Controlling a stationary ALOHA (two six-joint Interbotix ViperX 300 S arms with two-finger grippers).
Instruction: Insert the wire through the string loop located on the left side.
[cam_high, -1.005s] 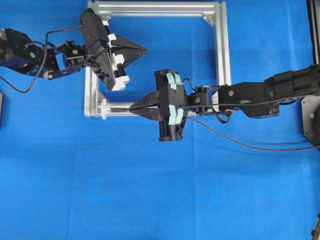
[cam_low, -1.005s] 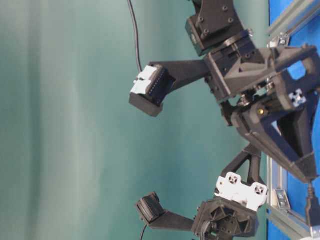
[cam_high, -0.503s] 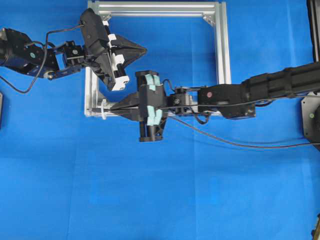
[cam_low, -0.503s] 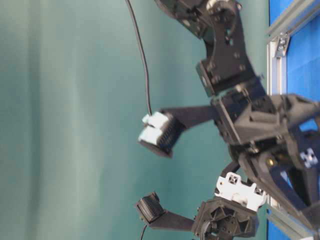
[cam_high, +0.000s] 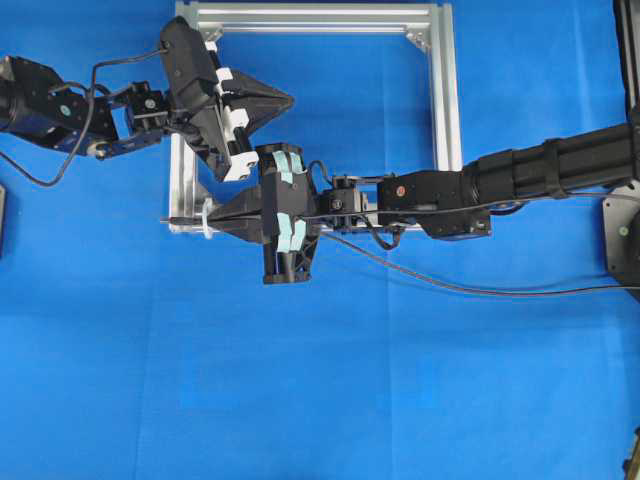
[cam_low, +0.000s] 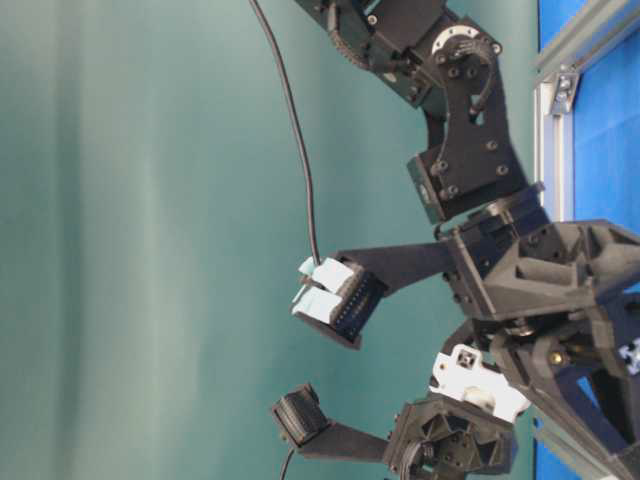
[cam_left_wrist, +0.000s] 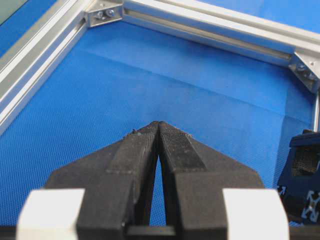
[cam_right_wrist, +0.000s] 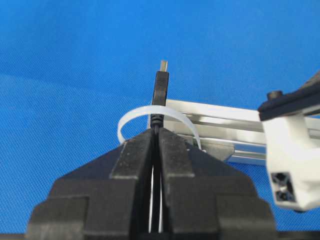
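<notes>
While the right gripper (cam_right_wrist: 156, 131) stays out of the question as to grip — jaws clamped on the wire (cam_right_wrist: 160, 90) just behind its plug — the risks sit at the string loop (cam_right_wrist: 131, 116). Right wrist view: plug tip pokes past the white loop, which arches over the jaw tips beside the aluminium frame (cam_right_wrist: 225, 117). Overhead view: plug end juts out left of the frame's lower-left corner, where the loop hangs; rest of the wire trails right across the blue cloth (cam_high: 300, 400).

Left gripper (cam_left_wrist: 159, 125): pinched shut on nothing, hovering inside the frame, apart from the wire.

Hazards, as judgement:
- Only the short plug is through. Letting go now may let the trailing wire's weight or spring drag it back out.
- Jaw tips crowd the loop; pushing further could snag or distort the string.
- Left gripper must open and take the plug outside the frame; a clumsy approach could knock the loop or the right gripper.
</notes>
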